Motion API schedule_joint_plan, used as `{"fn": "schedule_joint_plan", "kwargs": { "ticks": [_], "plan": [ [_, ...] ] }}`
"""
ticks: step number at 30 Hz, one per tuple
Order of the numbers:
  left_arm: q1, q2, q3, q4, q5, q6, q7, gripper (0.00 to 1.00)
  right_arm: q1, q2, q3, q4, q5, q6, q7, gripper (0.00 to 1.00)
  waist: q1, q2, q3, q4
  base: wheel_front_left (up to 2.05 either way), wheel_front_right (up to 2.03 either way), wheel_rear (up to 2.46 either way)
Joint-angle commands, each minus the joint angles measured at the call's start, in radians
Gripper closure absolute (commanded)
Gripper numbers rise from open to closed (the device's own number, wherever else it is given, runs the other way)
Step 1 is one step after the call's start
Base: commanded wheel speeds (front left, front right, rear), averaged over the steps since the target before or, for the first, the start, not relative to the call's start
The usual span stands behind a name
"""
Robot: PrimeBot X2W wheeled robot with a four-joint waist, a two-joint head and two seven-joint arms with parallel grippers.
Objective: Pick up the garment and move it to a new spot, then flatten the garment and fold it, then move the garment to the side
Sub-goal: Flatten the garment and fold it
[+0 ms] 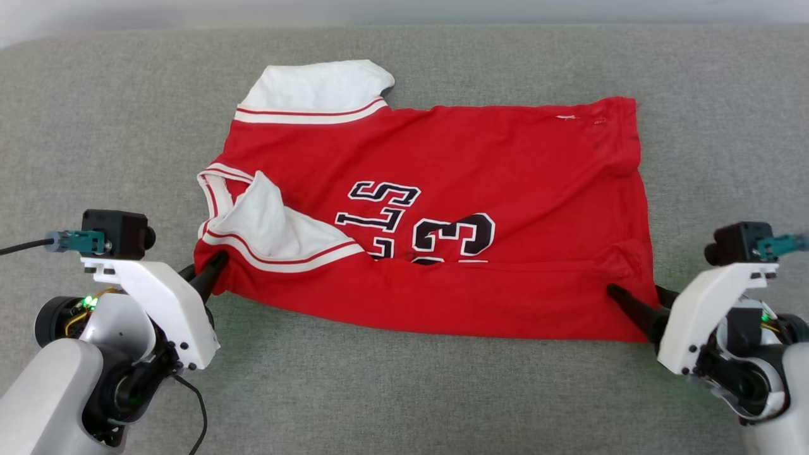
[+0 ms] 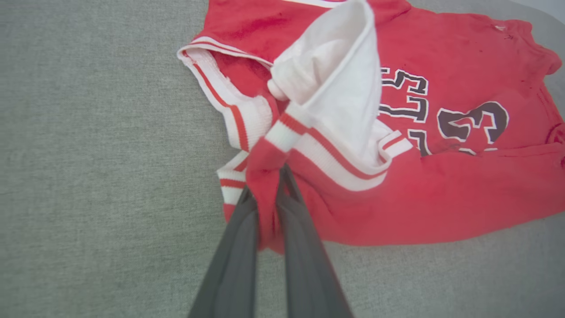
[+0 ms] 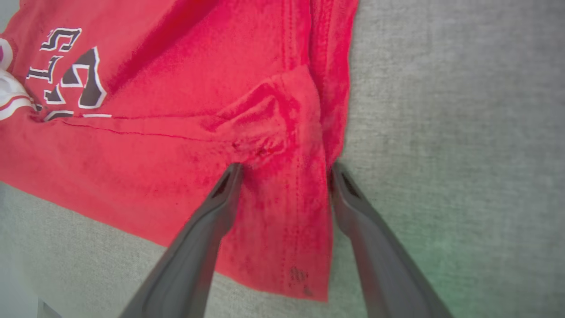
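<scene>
- The left tool (image 2: 267,185) has its two long dark fingers pressed together on a pinch of red cloth at the near shoulder corner of the garment, just below the striped sleeve trim.
- The right tool (image 3: 287,168) stands wide open. Its fingers straddle the near hem corner, one on the cloth and one at its edge, and it grips nothing.
- The red jersey-style T-shirt with white sleeves and black, white-outlined lettering (image 1: 505,164) lies across the middle of the grey cloth-covered tabletop (image 1: 404,392), collar toward the robot's left and hem toward its right.
- Its near long edge is turned up over the body, covering the lower part of the printed number. The near white sleeve is tucked in over the chest, while the far sleeve pokes out beyond the body.
- Judged from this, placing and flattening look done and one lengthwise fold is laid.
- Left to do, it seems: close the right tool on the hem corner, carry the fold further, deal with the far sleeve, then shift the folded garment to the side.
</scene>
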Motion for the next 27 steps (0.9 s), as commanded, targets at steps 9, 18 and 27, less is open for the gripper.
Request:
{"fn": "schedule_joint_plan", "kwargs": {
  "ticks": [9, 18, 27],
  "plan": [
    [0.008, -0.018, 0.003, 0.004, 0.018, 0.015, -0.053, 1.0, -0.037, -0.009, 0.108, 0.13, 0.052, 0.0, -0.035, 1.0, 0.0, 0.0, 0.003, 0.01, 0.0, 0.0, 0.0],
    [0.057, -0.025, -0.004, 0.003, 0.017, 0.022, -0.076, 1.0, -0.04, -0.081, 0.139, 0.085, 0.083, 0.0, -0.135, 1.0, 0.0, 0.0, -0.07, 0.004, 0.0, 0.0, 0.0],
    [0.161, -0.016, -0.006, -0.016, 0.003, 0.065, -0.077, 1.0, 0.051, -0.102, 0.132, 0.018, 0.089, 0.0, -0.137, 1.0, 0.0, 0.0, -0.175, -0.006, 0.0, 0.0, 0.0]
  ]
}}
